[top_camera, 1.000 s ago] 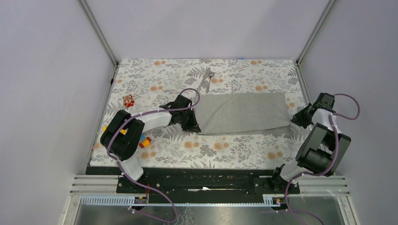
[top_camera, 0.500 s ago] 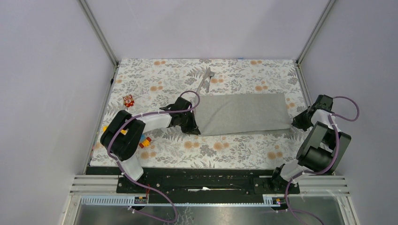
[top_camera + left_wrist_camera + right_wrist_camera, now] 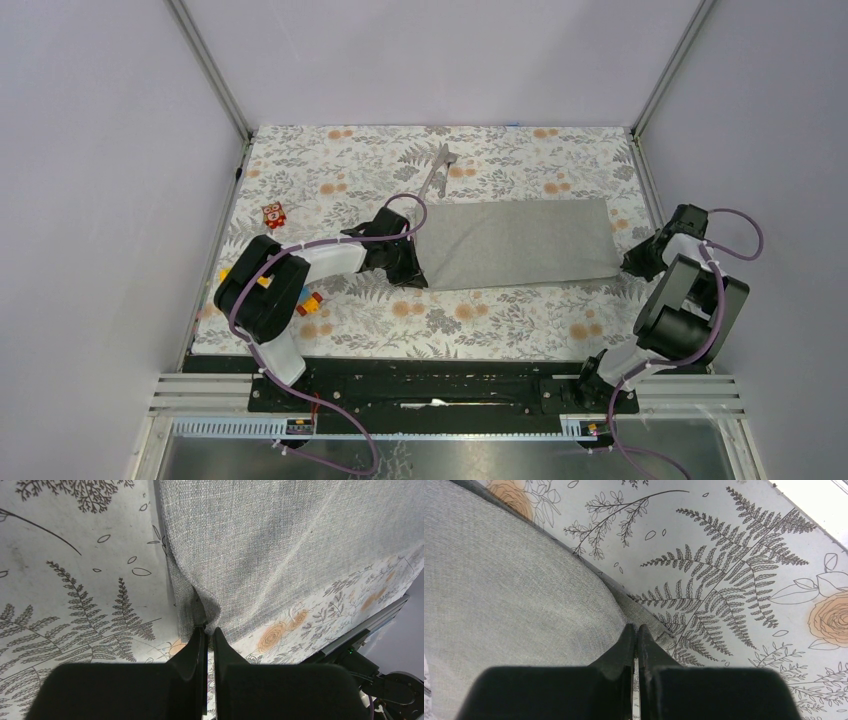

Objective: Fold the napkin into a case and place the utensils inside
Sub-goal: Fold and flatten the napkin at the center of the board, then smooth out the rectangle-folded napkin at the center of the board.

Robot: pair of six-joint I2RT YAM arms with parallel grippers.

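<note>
Top view: the napkin (image 3: pixel 520 240) is laid flat mid-worktop on the floral tablecloth (image 3: pixel 330 170), with its long axis running 9 to 3 o'clock. The left hand (image 3: pixel 408 270) is set at its 7 o'clock corner and the right hand (image 3: pixel 630 263) at its 4 o'clock corner, one arm per end. The utensils (image 3: pixel 437 170) are seen at 11 o'clock of the napkin, just beside its far left corner and nearer the left arm.

Left wrist view: the left hand (image 3: pixel 206 632) is clamped on a puckered corner of the napkin (image 3: pixel 280 545).

Right wrist view: the right hand (image 3: pixel 635 630) is pressed together, seemingly on the napkin (image 3: pixel 509 595) at its corner edge.

The upper layer has been brought toward 6 o'clock onto the near edge; laying it down and letting go is judged likely.
</note>
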